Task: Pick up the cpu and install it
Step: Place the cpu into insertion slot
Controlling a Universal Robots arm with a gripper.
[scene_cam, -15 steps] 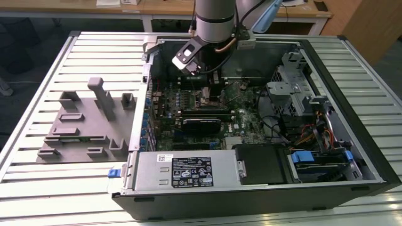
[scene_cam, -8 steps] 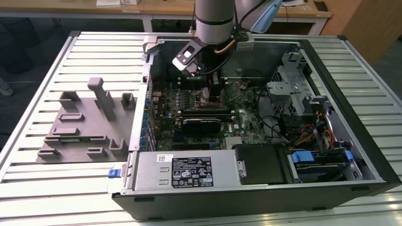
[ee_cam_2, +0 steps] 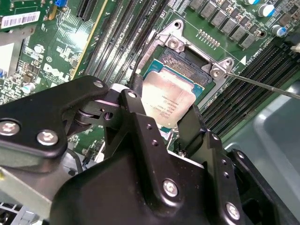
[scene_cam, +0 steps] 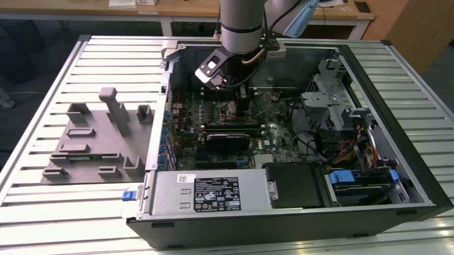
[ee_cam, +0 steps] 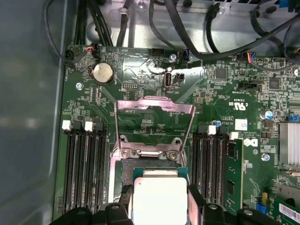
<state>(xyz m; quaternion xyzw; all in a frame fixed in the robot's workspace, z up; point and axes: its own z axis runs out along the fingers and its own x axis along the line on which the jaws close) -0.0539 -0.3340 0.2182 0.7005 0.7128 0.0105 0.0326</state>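
A silver slatted aluminium table top (scene_cam: 106, 64) spans the exterior view, its long ridges running across and catching soft, even light that glares pale toward the near edge. Behind it stand light-wood desks (scene_cam: 184, 8) on white legs (scene_cam: 165, 25), with white papers (scene_cam: 124, 4) lying on one. A brown wooden panel (scene_cam: 418, 26) rises at the exterior view's right. On the exterior view's left, the dark grey floor (scene_cam: 35, 48) shows, and a thin white cable (scene_cam: 21, 94) trails over it.
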